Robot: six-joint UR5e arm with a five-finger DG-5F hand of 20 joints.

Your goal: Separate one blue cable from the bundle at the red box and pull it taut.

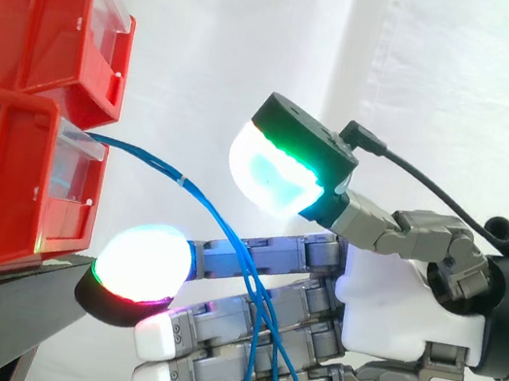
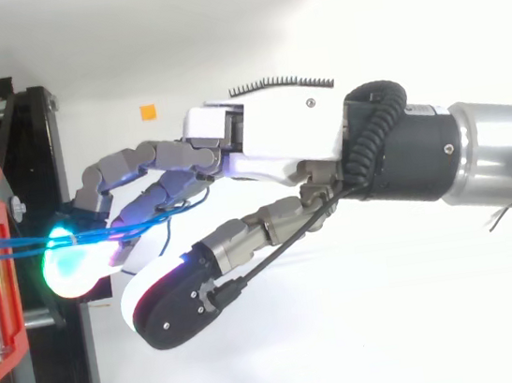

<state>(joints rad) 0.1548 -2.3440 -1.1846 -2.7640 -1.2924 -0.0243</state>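
Open hand (image 1: 400,315) at the stacked red bins (image 1: 17,109), with blue cables (image 1: 191,189) crossing its fingers.
The bins sit on a black stand (image 1: 10,291) at the left. The hand reaches toward them with its thumb pad above and finger pads below, spread apart and gripping nothing. The cables leave the top of the lower bin's front, bunched by a small white tie (image 1: 181,179), and hang slack across the fingers.

At the left of the side view, the red bins (image 1: 1,175) are glossy moulded plastic with clear fronts, and the black stand (image 1: 8,300) beneath is smooth and faintly reflective. The hand (image 1: 400,315) has a smooth white plastic palm and matt grey metal links. The blue cables (image 1: 142,156) look slick, and the curtain (image 1: 454,68) is matt cloth.
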